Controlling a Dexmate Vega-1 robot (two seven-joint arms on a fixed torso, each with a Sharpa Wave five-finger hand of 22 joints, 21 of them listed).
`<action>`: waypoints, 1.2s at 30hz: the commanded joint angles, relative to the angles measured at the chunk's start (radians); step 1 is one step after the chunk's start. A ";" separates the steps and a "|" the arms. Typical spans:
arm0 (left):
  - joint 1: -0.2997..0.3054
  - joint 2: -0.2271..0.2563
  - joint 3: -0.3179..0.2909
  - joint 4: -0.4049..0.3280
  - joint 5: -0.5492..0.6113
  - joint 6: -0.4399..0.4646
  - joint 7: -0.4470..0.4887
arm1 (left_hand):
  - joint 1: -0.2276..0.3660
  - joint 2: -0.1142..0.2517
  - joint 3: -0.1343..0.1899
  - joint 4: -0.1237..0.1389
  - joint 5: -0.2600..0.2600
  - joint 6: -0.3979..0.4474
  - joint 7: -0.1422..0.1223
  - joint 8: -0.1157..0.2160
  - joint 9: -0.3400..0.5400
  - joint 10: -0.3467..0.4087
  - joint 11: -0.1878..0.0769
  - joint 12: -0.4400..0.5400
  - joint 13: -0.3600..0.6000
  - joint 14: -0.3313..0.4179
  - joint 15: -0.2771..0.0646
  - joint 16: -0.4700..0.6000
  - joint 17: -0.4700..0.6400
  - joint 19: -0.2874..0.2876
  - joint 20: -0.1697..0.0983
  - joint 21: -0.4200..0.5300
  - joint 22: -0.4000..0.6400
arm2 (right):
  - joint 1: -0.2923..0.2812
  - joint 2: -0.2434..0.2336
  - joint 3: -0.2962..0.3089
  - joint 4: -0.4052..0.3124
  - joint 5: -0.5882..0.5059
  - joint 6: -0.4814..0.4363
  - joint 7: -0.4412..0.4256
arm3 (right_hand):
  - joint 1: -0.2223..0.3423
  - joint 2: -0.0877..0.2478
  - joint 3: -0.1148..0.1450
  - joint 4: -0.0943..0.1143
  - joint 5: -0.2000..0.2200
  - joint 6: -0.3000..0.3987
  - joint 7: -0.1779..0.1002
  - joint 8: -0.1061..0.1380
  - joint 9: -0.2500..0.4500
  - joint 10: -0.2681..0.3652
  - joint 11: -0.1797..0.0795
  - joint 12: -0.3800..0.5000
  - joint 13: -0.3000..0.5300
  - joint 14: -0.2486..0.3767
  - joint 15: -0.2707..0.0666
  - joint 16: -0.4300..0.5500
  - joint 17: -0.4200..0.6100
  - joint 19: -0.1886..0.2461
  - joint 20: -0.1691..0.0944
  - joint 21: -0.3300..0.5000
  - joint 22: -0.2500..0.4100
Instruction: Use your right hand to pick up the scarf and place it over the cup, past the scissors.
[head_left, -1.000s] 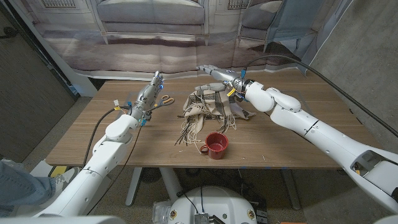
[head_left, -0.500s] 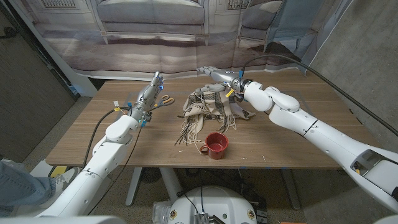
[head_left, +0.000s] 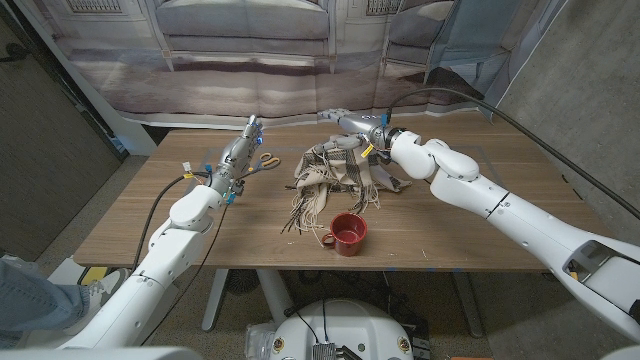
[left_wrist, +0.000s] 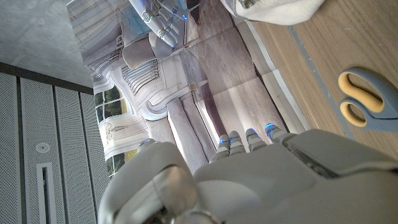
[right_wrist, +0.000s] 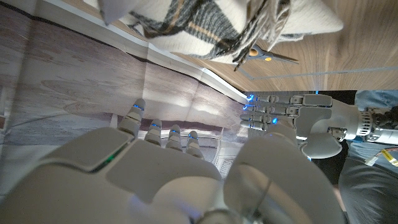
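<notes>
The right hand (head_left: 345, 121) has shifted slightly downward above the scarf's (head_left: 335, 172) far edge, fingers spread, empty.

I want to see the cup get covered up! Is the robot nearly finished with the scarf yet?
Not nearly. Nothing looks done: the scarf lies bunched on the table and the red cup stands uncovered at the near edge. The right hand is open at the scarf's far edge, holding nothing. The left hand waits near the scissors. Left to do: grip the scarf, lift it, and lay it over the cup.
</notes>
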 joint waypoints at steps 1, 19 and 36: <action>0.005 0.003 0.000 -0.006 -0.003 0.002 0.000 | 0.007 0.001 -0.006 0.002 0.004 0.005 0.001 -0.003 0.005 0.001 0.000 -0.003 0.003 0.004 0.002 -0.003 0.001 -0.046 0.004 -0.002 0.001 | 0.012 0.002 -0.020 -0.007 -0.028 -0.040 0.029 | 0.000 -0.007 -0.008 -0.002 0.007 -0.006 0.001 0.001 0.003 -0.010 -0.004 0.005 0.002 0.003 0.008 0.004 0.005 0.010 0.006 0.009 0.004; 0.014 0.003 -0.004 -0.012 -0.005 0.001 0.004 | 0.008 0.003 -0.010 0.002 0.004 0.004 0.000 -0.004 0.005 0.002 0.001 -0.003 0.003 0.005 0.004 -0.003 0.001 -0.046 0.004 -0.003 0.001 | 0.024 0.012 -0.049 0.005 -0.061 -0.079 0.053 | 0.001 -0.009 -0.016 -0.002 0.024 0.026 -0.023 0.015 0.002 -0.027 0.000 0.005 0.002 -0.008 0.012 0.003 0.004 0.028 0.007 0.014 0.005; 0.018 0.004 -0.008 -0.011 -0.002 -0.007 0.007 | 0.009 0.004 -0.013 0.002 0.004 0.005 0.000 -0.004 0.005 0.001 0.002 -0.004 0.003 0.007 0.006 -0.003 0.001 -0.046 0.007 -0.003 0.001 | 0.040 0.024 -0.080 0.023 -0.085 -0.107 0.076 | 0.012 -0.002 -0.016 -0.005 0.035 0.025 -0.032 0.014 0.002 -0.039 0.002 0.005 0.002 -0.017 0.016 0.002 0.004 0.038 0.007 0.016 0.004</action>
